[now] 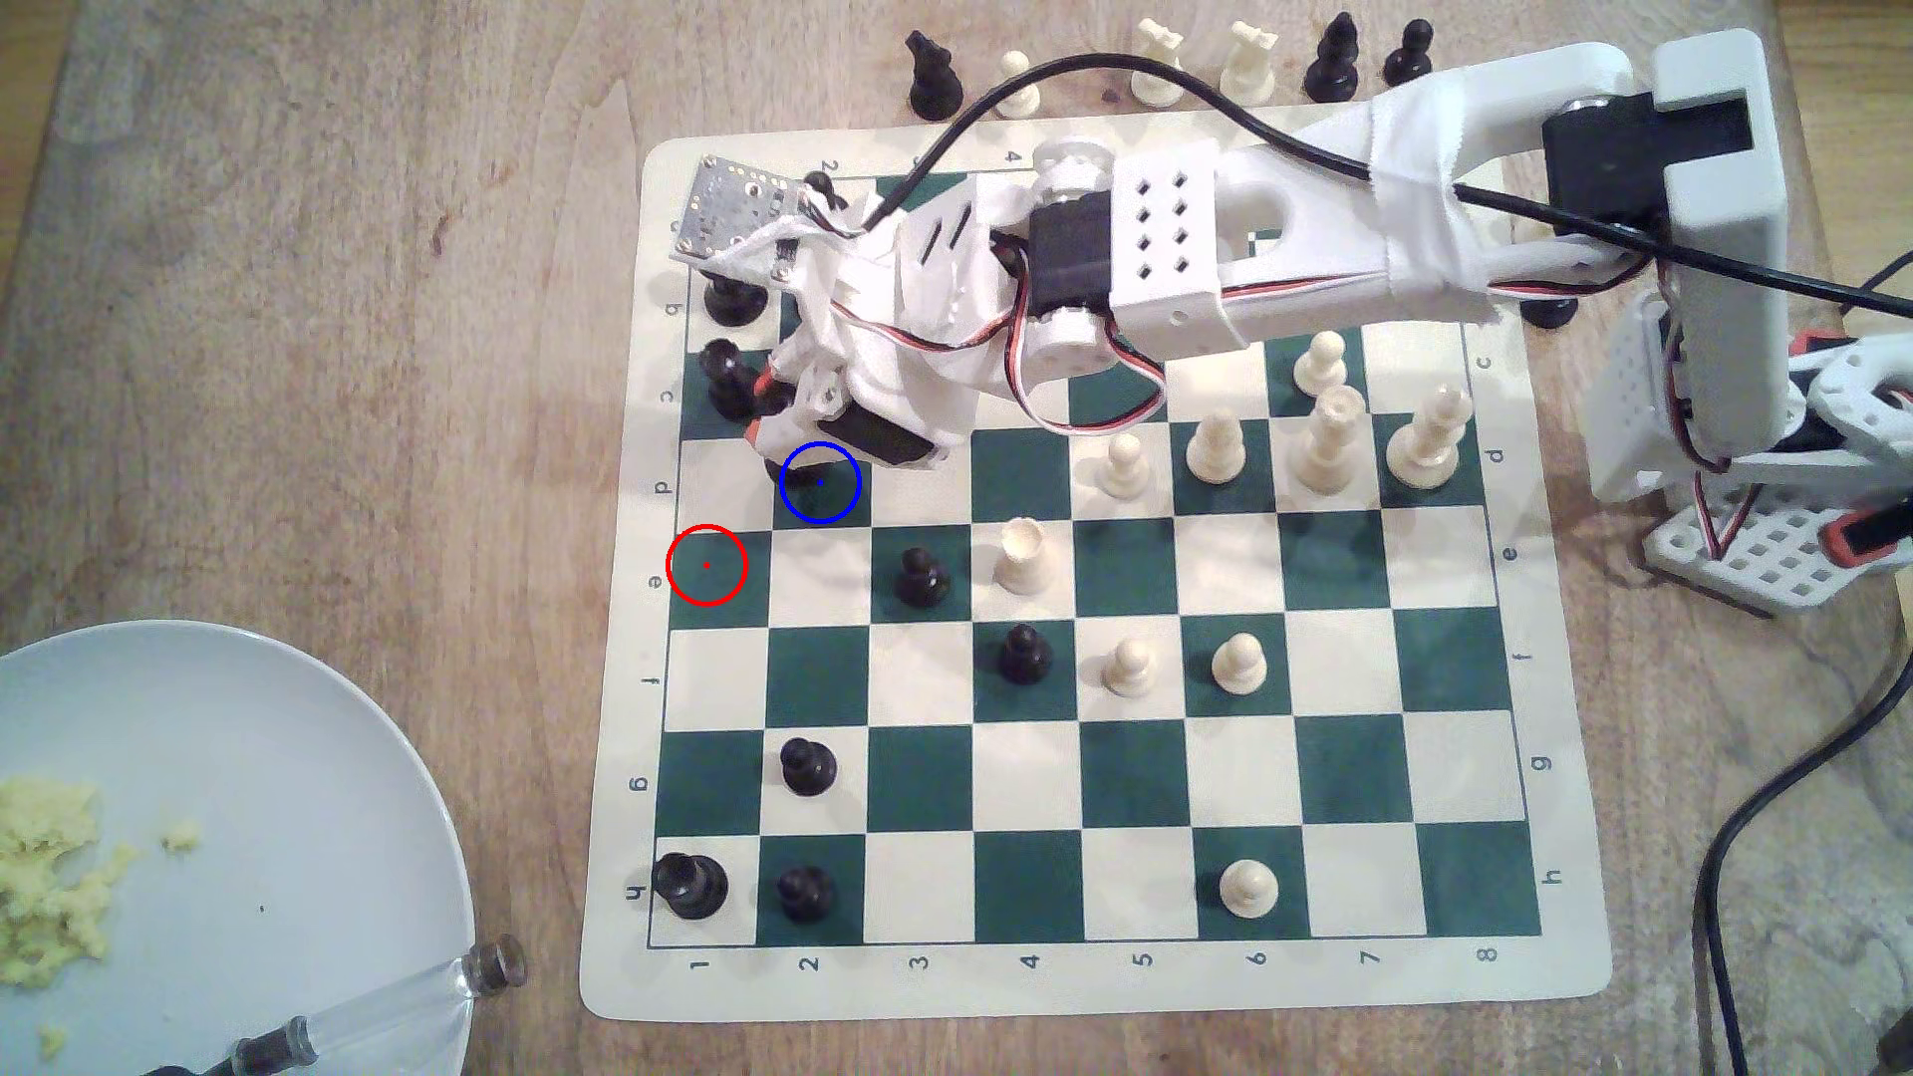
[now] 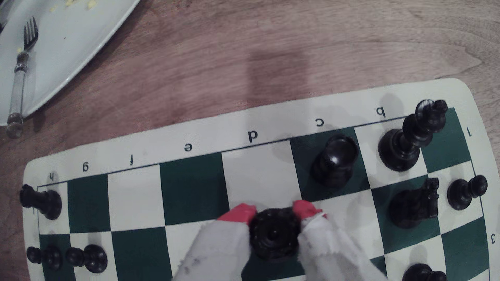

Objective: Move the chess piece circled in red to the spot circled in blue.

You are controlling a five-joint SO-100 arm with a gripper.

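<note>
The chess piece circled in red is a glossy black piece with a broad round top. My gripper is shut on it, one red-tipped finger on each side of its head. In the exterior view the gripper hangs over the spot circled in blue, a dark green square in row d. A dark sliver of the piece shows under the fingers at the ring's edge. I cannot tell whether its base touches the board. The red-ringed green square stands bare.
Black pieces crowd the squares just behind the gripper, with a black knight close by. A black pawn and a white piece stand to the exterior view's right. A plate with a fork lies off the board.
</note>
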